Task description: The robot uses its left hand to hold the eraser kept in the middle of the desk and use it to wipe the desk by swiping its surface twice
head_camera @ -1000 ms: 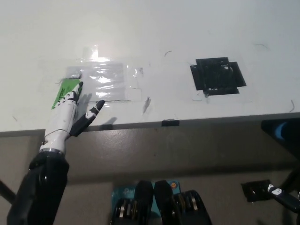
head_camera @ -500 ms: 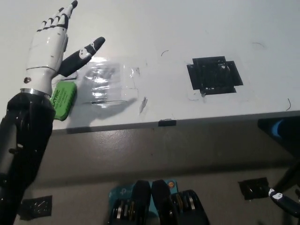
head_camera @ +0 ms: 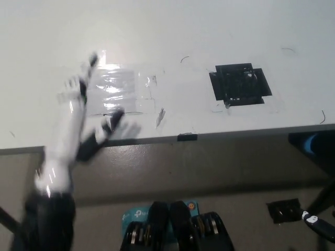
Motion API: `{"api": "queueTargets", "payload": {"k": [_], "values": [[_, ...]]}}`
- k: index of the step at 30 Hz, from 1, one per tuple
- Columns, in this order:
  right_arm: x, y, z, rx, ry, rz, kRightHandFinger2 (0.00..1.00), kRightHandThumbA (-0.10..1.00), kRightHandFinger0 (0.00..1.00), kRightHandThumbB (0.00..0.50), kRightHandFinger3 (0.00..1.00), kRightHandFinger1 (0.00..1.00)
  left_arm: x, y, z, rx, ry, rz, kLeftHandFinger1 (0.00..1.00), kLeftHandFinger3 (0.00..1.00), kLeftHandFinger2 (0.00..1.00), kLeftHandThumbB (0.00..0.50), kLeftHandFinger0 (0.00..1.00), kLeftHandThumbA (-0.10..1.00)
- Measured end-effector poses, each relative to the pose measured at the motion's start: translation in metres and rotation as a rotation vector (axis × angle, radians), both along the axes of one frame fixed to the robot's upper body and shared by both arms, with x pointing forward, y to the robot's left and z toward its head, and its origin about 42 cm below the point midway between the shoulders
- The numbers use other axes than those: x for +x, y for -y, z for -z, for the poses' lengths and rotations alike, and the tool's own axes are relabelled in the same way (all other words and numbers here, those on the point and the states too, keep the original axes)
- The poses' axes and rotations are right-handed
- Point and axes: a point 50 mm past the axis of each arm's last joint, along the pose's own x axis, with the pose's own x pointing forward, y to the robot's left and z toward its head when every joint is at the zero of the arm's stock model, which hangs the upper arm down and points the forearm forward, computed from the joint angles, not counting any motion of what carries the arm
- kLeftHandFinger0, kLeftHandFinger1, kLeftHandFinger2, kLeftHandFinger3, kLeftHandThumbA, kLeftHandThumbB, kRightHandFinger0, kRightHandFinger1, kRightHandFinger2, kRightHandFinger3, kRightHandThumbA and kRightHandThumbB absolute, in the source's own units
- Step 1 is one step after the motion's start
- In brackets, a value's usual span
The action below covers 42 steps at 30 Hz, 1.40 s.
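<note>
A: White laminate desk [head_camera: 209, 31] fills the top half, front edge runs across the middle. Left hand?

B: White left hand [head_camera: 78, 123] comes in from 7 o'clock, motion-blurred, lying across the desk's front edge. Fingers [head_camera: 90, 65] look spread and stretched toward 12 o'clock, dark thumb sticking out toward 3 o'clock. Seems released, gripping nothing, though the smear makes that a soft call.

A: Eraser?

B: Can't make it out. No green block shows anywhere on the desk; it may sit under the blurred hand, can't tell.

A: What's by the hand?

B: Clear glossy tape patch [head_camera: 123, 89] stuck flat on the desk, just at 2 o'clock of the palm, fingertips overlapping its left edge. Small dark scuff mark [head_camera: 160, 116] at 4 o'clock of that patch.

A: Further right?

B: Black square tape patch [head_camera: 239, 84], at 3 o'clock from the clear one, well apart. Small black tab [head_camera: 187, 137] on the desk's front edge between them, lower.

A: Right hand?

B: Only a sliver of black right arm with a white tip [head_camera: 316, 224] at 5 o'clock of the frame, below desk level. Hand state unreadable.
</note>
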Motion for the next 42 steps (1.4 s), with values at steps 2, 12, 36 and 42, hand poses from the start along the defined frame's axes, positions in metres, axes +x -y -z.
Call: {"api": "queueTargets", "payload": {"k": [2,12,36,42], "values": [[0.000,0.000,0.000,0.000,-0.001,0.000,1.00,1.00,1.00,0.000,1.00,1.00,-0.021,0.003,0.025,-0.019,-0.084,0.010,1.00,1.00,1.00,0.112,1.00,1.00],[0.003,-0.001,-0.002,-0.004,0.007,-0.011,1.00,1.00,1.00,0.000,1.00,1.00,-0.075,0.000,0.132,-0.136,-0.451,-0.029,1.00,1.00,1.00,0.129,1.00,1.00],[-0.001,-0.001,0.001,-0.005,-0.006,-0.016,1.00,1.00,1.00,0.000,1.00,1.00,-0.055,-0.023,0.179,-0.478,-0.662,-0.139,1.00,1.00,1.00,0.209,1.00,1.00],[-0.002,-0.001,0.002,-0.003,-0.008,-0.017,1.00,1.00,1.00,0.002,1.00,1.00,-0.053,-0.033,0.179,-0.619,-0.670,-0.188,1.00,1.00,1.00,0.154,1.00,1.00]]}}
